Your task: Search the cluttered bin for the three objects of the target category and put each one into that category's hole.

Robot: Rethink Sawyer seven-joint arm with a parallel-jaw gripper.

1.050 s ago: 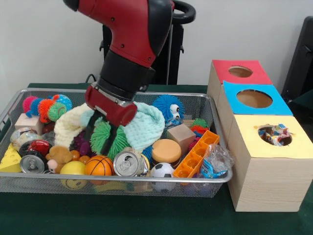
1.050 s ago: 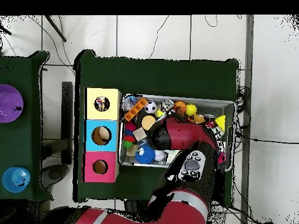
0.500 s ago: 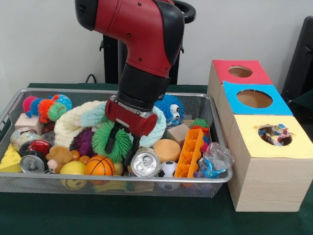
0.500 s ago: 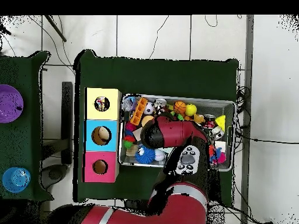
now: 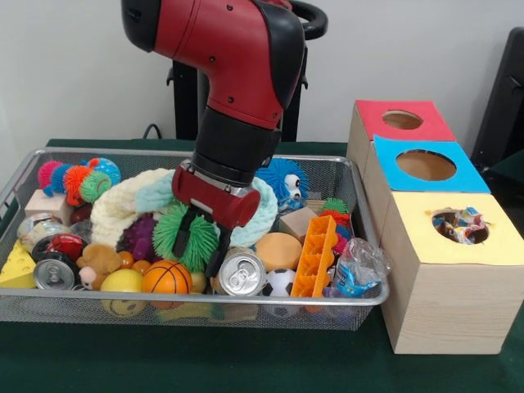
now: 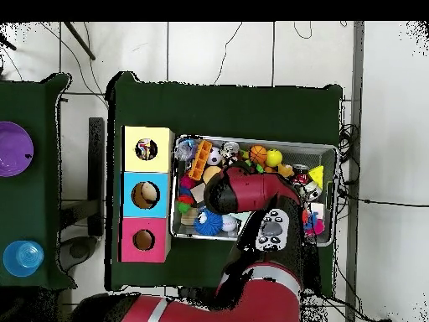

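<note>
Since 0.5 s ago I see gripper [image 5: 201, 241] barely shifted; fingers apart astride green spiky ball [image 5: 187, 237] in wire bin [image 5: 348, 298]. Yellow box [image 5: 453, 270], right of bin, holds wrappers.

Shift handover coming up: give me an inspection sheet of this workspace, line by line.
Surface: dark green table bearing everything.
Job's things: wire-mesh bin full of toys; wooden box beside it with red hole, blue hole and yellow hole; something colourful already sits in the yellow one.
Clutter: silver can, orange block tray tilted on edge, mini basketball, green spiky ball, knitted hats.
Grippers: gripper down among the toys, fingers open astride the green spiky ball.
Cables: several on the floor around the table.
Surroundings: second table with purple dish and blue cup.
</note>
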